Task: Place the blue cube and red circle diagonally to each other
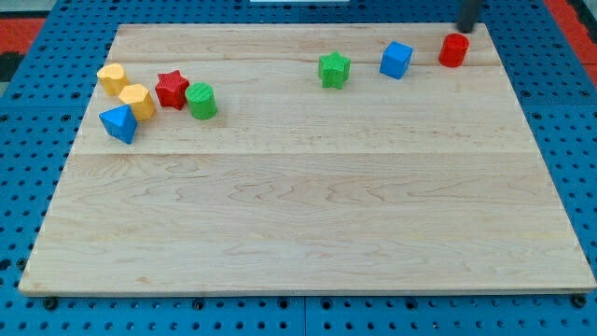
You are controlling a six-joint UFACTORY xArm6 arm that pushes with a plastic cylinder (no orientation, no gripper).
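Note:
The blue cube (396, 60) sits near the view's top right on the wooden board (308, 215). The red circle (453, 49), a short red cylinder, stands just to its right and slightly higher in the view, a small gap apart. My rod comes in at the view's top right, blurred; my tip (462, 28) is just above the red circle and slightly to its right, close to it. I cannot tell whether it touches it.
A green star (334, 69) lies left of the blue cube. At the view's left a cluster holds two yellow blocks (113, 78) (137, 100), a red star (172, 89), a green cylinder (201, 101) and a blue triangular block (119, 123).

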